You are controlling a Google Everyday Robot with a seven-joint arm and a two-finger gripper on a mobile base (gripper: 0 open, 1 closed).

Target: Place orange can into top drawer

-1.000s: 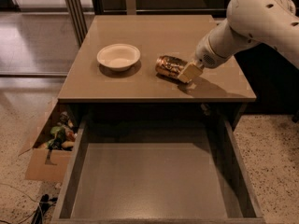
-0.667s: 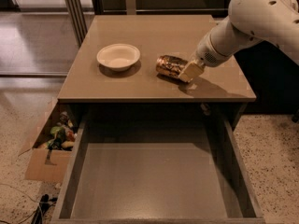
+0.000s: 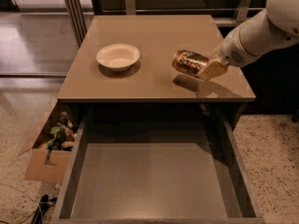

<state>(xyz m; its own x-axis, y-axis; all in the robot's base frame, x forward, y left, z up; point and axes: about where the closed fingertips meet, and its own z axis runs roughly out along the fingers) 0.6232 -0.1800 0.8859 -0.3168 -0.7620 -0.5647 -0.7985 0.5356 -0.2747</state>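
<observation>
Change since earlier frame: we find the orange can (image 3: 188, 62) farther to the right than it was a second ago, and now clear of the tabletop, with its shadow cast on the surface below it.
Gripper position: the gripper (image 3: 207, 69) hangs above the right front part of the table (image 3: 154, 31), at the end of the white arm (image 3: 261, 29) that reaches in from the right edge.
Gripper state: we read it as clamped on the orange can; a tan finger pad (image 3: 212, 69) lies across the can's right end.
Can attitude: it lies on its side, tilted, held above the table and well back from the top drawer (image 3: 149, 181).
Drawer state: pulled out in front of the table, its flat grey bottom in view.
Unchanged items: the white bowl (image 3: 117, 56) keeps its place on the left half of the table.
Count: one can, one bowl, one open drawer, one table, one arm with one gripper, one cardboard box (image 3: 44, 164) of clutter on the floor at left.
</observation>
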